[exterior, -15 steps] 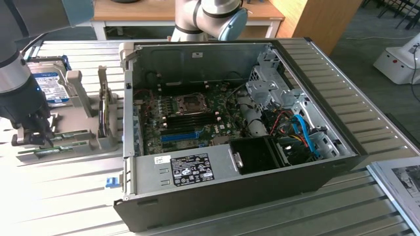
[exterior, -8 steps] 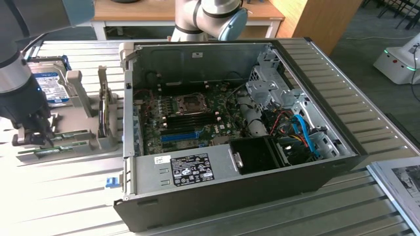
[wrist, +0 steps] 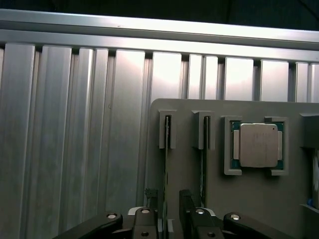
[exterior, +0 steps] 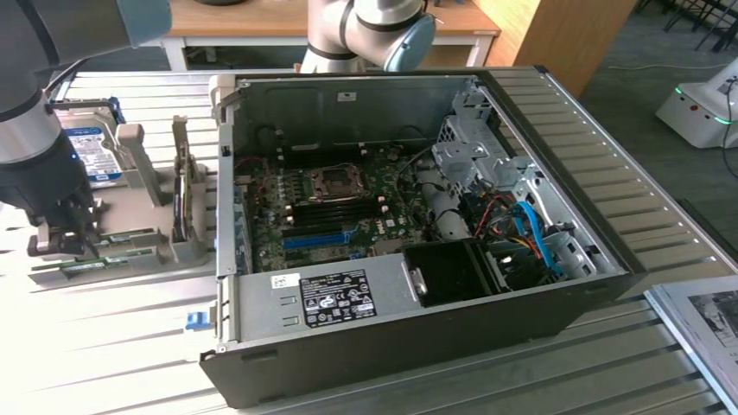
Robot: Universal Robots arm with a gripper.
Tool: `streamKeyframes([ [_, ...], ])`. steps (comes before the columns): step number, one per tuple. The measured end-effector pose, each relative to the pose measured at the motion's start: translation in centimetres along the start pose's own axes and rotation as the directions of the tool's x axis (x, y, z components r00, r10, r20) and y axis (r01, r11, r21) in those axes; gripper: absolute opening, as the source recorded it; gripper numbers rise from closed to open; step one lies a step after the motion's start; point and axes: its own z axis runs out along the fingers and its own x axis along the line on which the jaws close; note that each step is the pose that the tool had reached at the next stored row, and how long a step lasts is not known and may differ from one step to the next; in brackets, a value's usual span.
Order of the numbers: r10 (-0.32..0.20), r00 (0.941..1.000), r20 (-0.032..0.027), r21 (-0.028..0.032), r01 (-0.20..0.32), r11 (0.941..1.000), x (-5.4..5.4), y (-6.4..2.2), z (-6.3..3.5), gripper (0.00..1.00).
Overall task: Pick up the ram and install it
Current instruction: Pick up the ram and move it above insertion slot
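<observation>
The robot arm's hand (wrist: pixel 167 199) hangs over a flat grey plastic holder (wrist: pixel 249 199) at the exterior view's left. Its two black fingers (wrist: pixel 185 199) are apart and straddle the ram (wrist: pixel 166 149), a long, thin, flat circuit-board stick seen edge-on as a dark line, standing in a slot of the holder. The fingers sit on either side of the stick without clamping it, so the pick-up looks not yet made. A second thin stick (wrist: pixel 204 149) stands in the neighbouring slot, and just beside that a square silver processor chip (wrist: pixel 257 144) lies in its own recess. In the exterior view's upper left, a blue-labelled metal hard drive (exterior: pixel 92 154) stands at the holder's far end, all of it on the ribbed aluminium tabletop (exterior: pixel 116 346). The open black computer case (exterior: pixel 403 346) lies in the middle of that frame, well apart from the hand, with its green motherboard (exterior: pixel 346 229) exposed. The row of dark memory slots (exterior: pixel 334 207) below the processor socket looks unfilled. Both the lift and the installation are left to do.
</observation>
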Motion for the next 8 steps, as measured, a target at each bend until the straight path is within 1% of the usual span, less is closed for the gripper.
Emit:
streamKeyframes([
  [8,0.0,1.0,0.0001,0.0,0.0,1.0,0.02,-0.5,-0.02,0.31],
])
